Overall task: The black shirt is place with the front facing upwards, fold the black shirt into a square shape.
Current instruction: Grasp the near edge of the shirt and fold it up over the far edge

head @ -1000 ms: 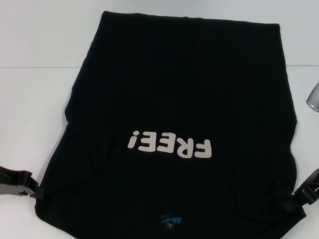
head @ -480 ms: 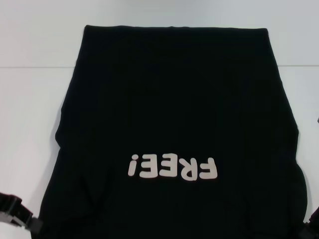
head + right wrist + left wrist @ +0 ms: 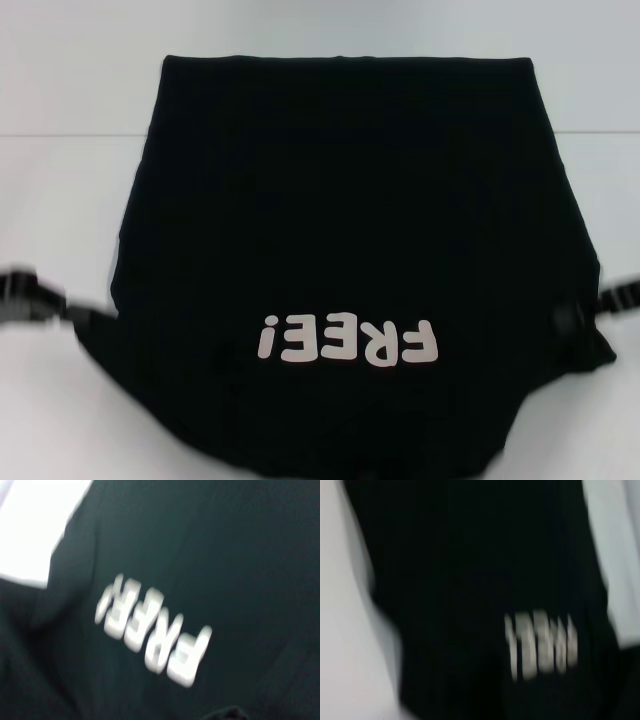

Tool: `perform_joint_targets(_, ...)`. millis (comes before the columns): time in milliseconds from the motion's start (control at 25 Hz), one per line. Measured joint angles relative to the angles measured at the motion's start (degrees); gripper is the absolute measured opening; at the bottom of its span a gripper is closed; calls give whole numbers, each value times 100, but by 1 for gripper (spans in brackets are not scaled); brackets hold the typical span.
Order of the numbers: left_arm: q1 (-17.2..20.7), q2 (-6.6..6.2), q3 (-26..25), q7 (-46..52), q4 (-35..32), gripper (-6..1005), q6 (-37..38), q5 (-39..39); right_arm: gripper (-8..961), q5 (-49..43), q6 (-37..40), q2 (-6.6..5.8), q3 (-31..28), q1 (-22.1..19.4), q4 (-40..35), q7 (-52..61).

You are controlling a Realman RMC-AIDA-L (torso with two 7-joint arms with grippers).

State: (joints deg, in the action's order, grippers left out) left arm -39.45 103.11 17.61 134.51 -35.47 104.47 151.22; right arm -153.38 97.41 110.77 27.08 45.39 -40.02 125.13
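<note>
The black shirt [image 3: 340, 220] lies on the white table with its cream "FREE!" lettering [image 3: 347, 342] upside down toward me. Its near part is drawn up into two corners. My left gripper [image 3: 85, 318] holds the left corner and my right gripper [image 3: 585, 312] holds the right one, both blurred by motion. The cloth sags in a curve between them along the near edge. The left wrist view shows the black shirt [image 3: 470, 580] and its lettering [image 3: 540, 642]. The right wrist view is filled by the shirt [image 3: 225, 555] and the lettering [image 3: 155, 630].
White table [image 3: 60, 200] shows bare on both sides of the shirt and beyond its far edge. A faint seam line crosses the table behind the shirt's far part.
Both grippers have risen from the near corners toward the far side, taking the shirt's near corners with them. The blue neck label has dropped out of view.
</note>
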Motion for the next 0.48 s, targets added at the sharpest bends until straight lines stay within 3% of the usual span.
perform_joint_targets(120, -50, -47, -563, 45, 20, 7, -626, -226, 44, 673, -500, -118, -323, -130, 44, 283)
perform_joint_targets(280, -55, -19, -797, 47, 194, 8, -1488, -763, 44, 1556, -1279, -240, -509, -321, 339, 388)
perform_joint_targets(400, -69, 110, -781, -49, 322, 9, -2137, -1232, 44, 2049, -1943, -191, -517, -429, 559, 234)
perform_joint_targets(480, -112, 270, -759, -212, 366, 9, -2622, -1494, 44, 2337, -2345, -105, -527, -461, 706, -11)
